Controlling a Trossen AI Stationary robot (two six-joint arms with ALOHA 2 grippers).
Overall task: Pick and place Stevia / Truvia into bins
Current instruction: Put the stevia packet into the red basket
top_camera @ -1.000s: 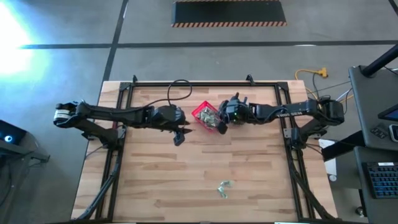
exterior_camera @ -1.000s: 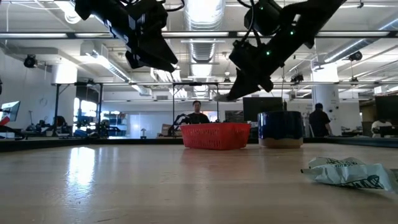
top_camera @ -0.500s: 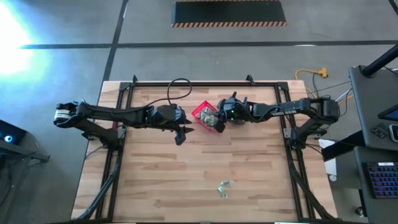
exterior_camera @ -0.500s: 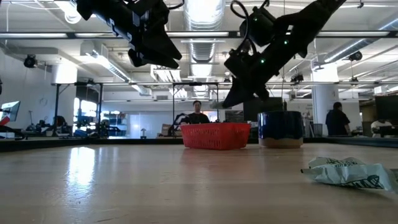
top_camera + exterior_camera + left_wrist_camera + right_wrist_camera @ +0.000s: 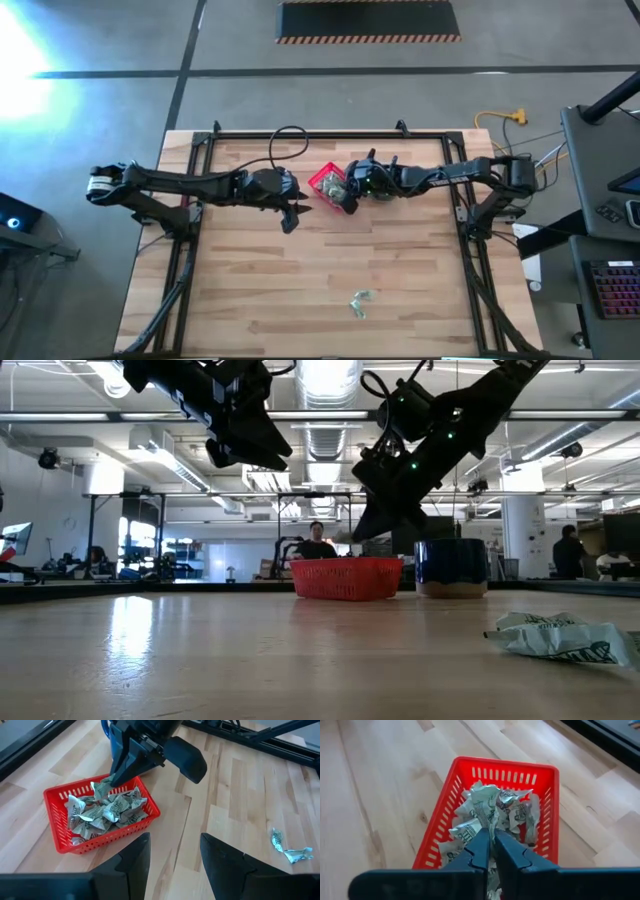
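The red basket [image 5: 327, 183] stands on the table's far middle, filled with several crumpled pale green and white Stevia sachets [image 5: 107, 810]. My right gripper [image 5: 493, 845] slants down over the basket [image 5: 510, 764] from the table's right, shut on one sachet [image 5: 486, 800]. My left gripper [image 5: 290, 218] hangs open above the table just left of the basket, with nothing between its fingers [image 5: 134, 862]. More sachets [image 5: 360, 302] lie loose on the wood near the front edge. My right gripper pinches a crumpled sachet by one end [image 5: 490, 827] between its two fingertips. The fingers slant down from the table's right. The rest of the sachet [image 5: 101, 787] sticks out past the fingertips, just above the pile in the basket. I cannot tell whether it touches the pile.
A dark blue mug [image 5: 452, 563] stands on the table right of the basket [image 5: 347, 576], under my right arm. The loose sachets [image 5: 560, 637] lie near the front right. Bare wood stretches between them and the basket. People move in the room behind the table.
My right gripper has moved down and slightly toward the table's left with the sachet, over the basket. The fingers stay shut on the sachet.
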